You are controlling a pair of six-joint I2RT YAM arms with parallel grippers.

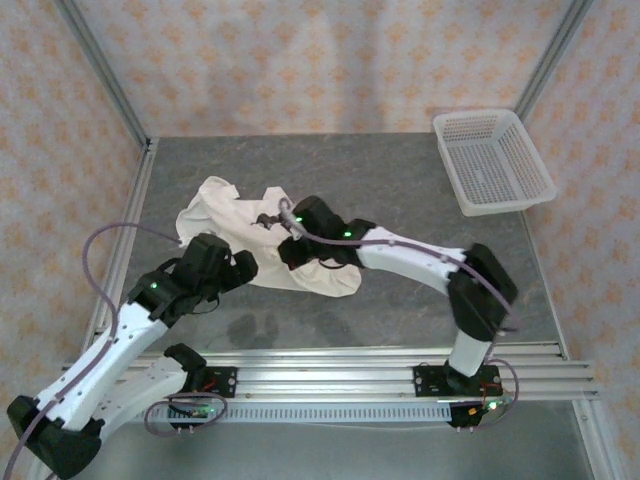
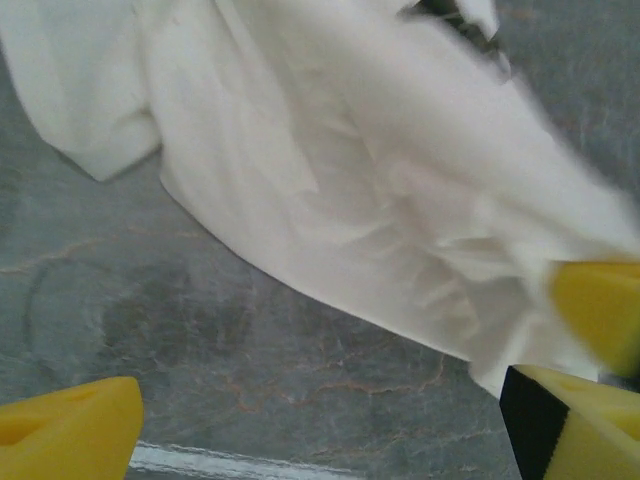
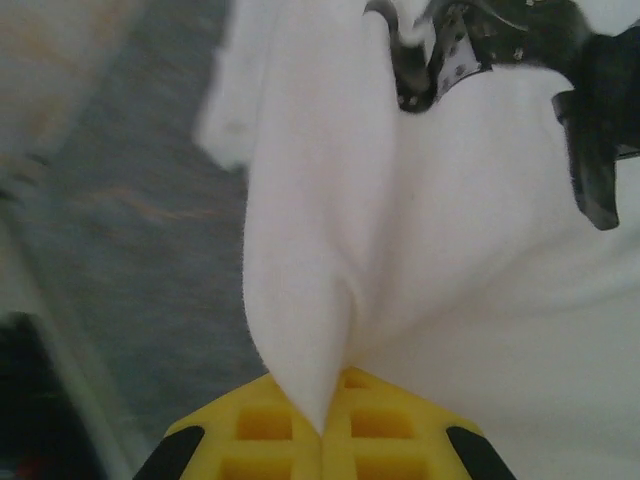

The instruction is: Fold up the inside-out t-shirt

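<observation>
The inside-out t-shirt [image 1: 235, 225] lies crumpled and white on the grey table [image 1: 400, 190], left of centre. My right gripper [image 1: 293, 256] reaches in from the right to the shirt's near right side. In the right wrist view this gripper [image 3: 323, 405] is shut, with a pinched fold of the t-shirt [image 3: 450, 250] rising from between its yellow pads. My left gripper [image 1: 238, 270] sits at the shirt's near edge. Its yellow fingers [image 2: 70, 432] are spread wide, open over bare table, and the t-shirt [image 2: 350, 150] hem lies just beyond them.
A white plastic mesh basket [image 1: 492, 160] stands at the back right corner. Metal frame posts and patterned walls close the table at the back and sides. The aluminium rail [image 1: 330, 365] with the arm bases runs along the near edge.
</observation>
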